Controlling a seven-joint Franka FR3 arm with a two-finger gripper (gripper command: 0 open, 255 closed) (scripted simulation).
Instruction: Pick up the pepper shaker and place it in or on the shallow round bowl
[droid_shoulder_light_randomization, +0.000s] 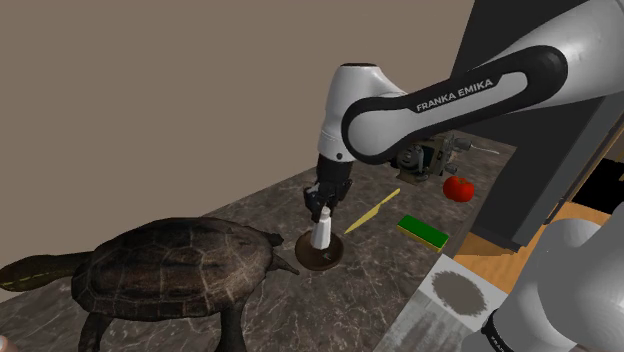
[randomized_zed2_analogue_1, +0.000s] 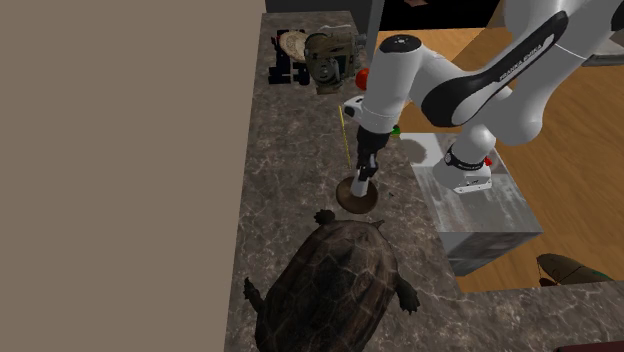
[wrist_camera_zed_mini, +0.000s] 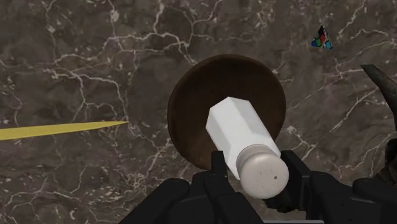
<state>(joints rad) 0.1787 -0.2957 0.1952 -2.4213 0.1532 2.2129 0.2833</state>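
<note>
So the fingers were clamped narrow on the pepper shaker, pinching it just under the rounded cap, one on either side. White faceted body, looked light, rigid and kinda slick, so I'd guess the flat faces near the top are the spot to hold, firm but not crushing. Its base pointed at the shallow brown bowl, right over it; couldn't tell if it touched. Marbled tabletop beyond, big turtle nearby.
</note>
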